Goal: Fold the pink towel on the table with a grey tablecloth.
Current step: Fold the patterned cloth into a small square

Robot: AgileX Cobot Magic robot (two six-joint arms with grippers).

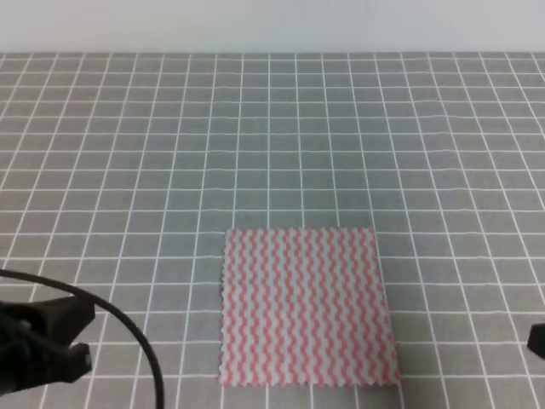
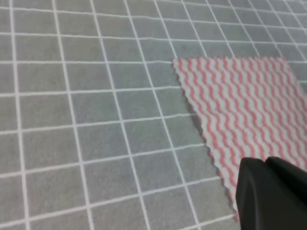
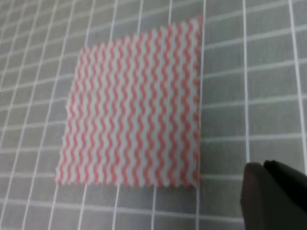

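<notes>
The pink towel [image 1: 306,307] lies flat and spread out on the table with the grey tablecloth [image 1: 255,128], near the front edge, slightly right of centre. My left gripper [image 1: 88,335] is low at the front left, well left of the towel and clear of it. In the left wrist view its fingers [image 2: 268,191] look pressed together, empty, next to the towel's near corner [image 2: 244,110]. My right gripper [image 1: 538,339] just shows at the right edge. In the right wrist view its fingers [image 3: 273,191] look closed, right of the towel [image 3: 134,105].
A black cable [image 1: 128,328] loops from the left arm over the cloth at the front left. A pale wall [image 1: 272,25] runs behind the table's far edge. The white grid lines run across the whole cloth.
</notes>
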